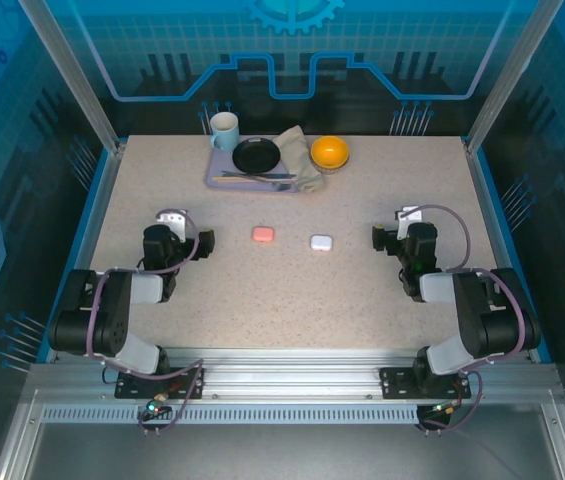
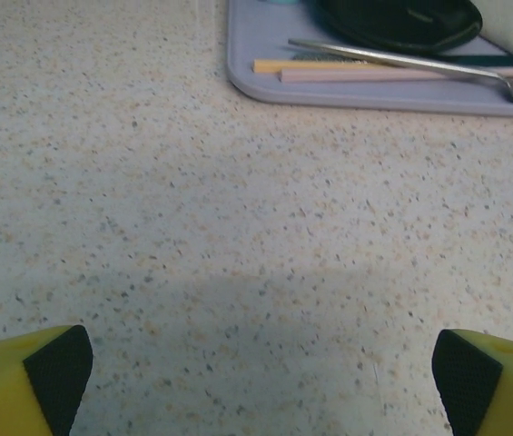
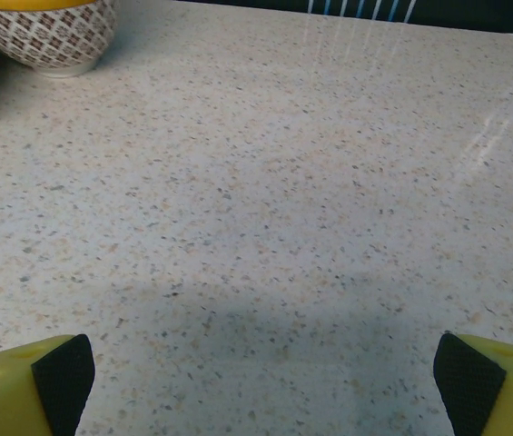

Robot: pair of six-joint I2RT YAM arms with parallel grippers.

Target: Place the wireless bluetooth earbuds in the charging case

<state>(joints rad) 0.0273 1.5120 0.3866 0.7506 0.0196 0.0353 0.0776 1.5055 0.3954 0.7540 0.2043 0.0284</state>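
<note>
Just in front of the flat lavender tray (image 1: pixel 218 168), a rounded pink charging case (image 1: pixel 263 234) and a white charging case (image 1: pixel 321 242) lie on the speckled table (image 1: pixel 292 290). The left gripper (image 2: pixel 256 377) and the right gripper (image 3: pixel 256 377) gape wide.

Bright, even light; soft shadows, faint glare.

No text, label, brand, number or sign can be read anywhere in these views.
</note>
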